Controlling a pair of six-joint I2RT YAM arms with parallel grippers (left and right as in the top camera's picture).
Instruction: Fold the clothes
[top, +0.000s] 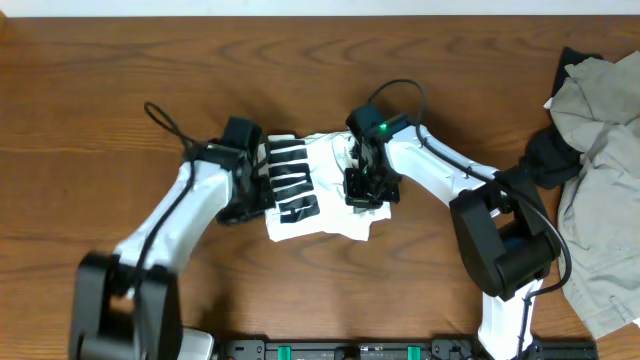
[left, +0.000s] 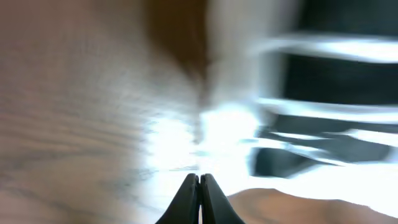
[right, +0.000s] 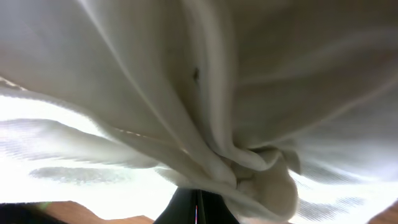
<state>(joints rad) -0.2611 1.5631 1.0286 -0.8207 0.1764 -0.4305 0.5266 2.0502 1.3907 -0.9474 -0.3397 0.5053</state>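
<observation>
Overhead, the white T-shirt lies bunched mid-counter, between the left gripper and the right gripper. Left wrist view, blurred: jaws pressed together, cloth just beyond. Right wrist view: jaws pinch gathered fabric.

— What colour is the T-shirt?
— White, with bold black lettering.
— And the bench?
— Brown wood with darker wavy grain.
— The machines?
— The left arm is white with black joints. The right arm is the same, plus a green light. The left tool is black.
— Anything else?
— A grey-beige garment pile.
</observation>
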